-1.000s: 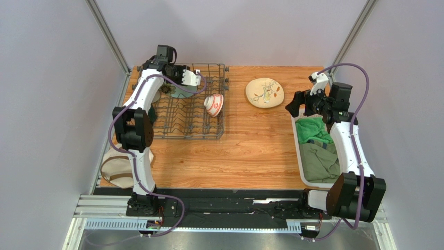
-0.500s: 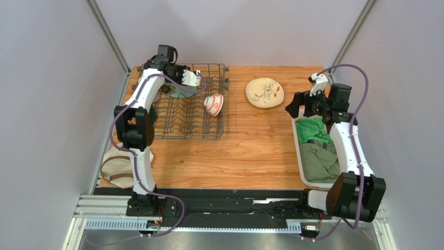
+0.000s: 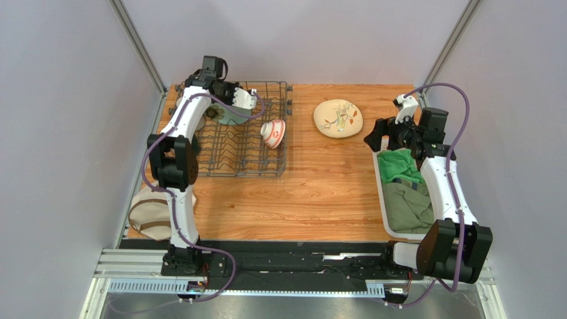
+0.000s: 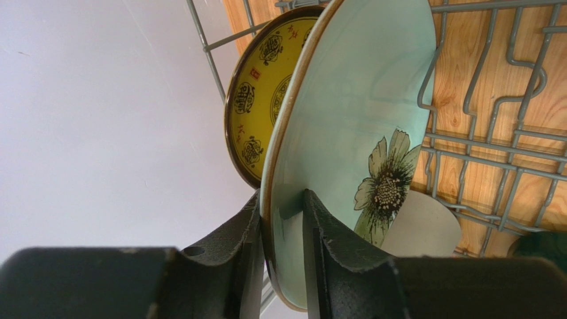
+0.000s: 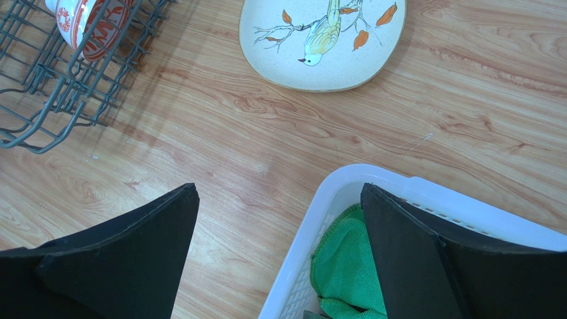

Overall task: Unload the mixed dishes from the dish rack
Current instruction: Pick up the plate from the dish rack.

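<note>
The grey wire dish rack (image 3: pixel 243 153) stands at the table's back left. In it a pale green flowered plate (image 4: pixel 353 113) stands on edge, and my left gripper (image 4: pixel 283 199) is shut on its lower rim, one finger behind and one on the flowered face. Behind it stands a yellow-and-dark patterned plate (image 4: pixel 259 100); a beige cup (image 4: pixel 426 232) lies beside it. A red-and-white bowl (image 3: pixel 273 132) rests on its side at the rack's right. A cream plate (image 3: pixel 338 117) with a bird lies on the wood. My right gripper (image 5: pixel 279 199) hangs open over the basket's corner, holding nothing.
A white slotted basket (image 3: pixel 384 193) with green cloths (image 5: pixel 346 266) sits along the right edge. A beige bundle (image 3: pixel 150 216) hangs off the table's left near corner. Bare wood (image 3: pixel 319 193) lies between rack and basket. The back wall runs close behind the rack.
The left gripper's fingers have drawn together onto the green plate's rim, with the arm shifted slightly back. The right arm has stayed where it was.
</note>
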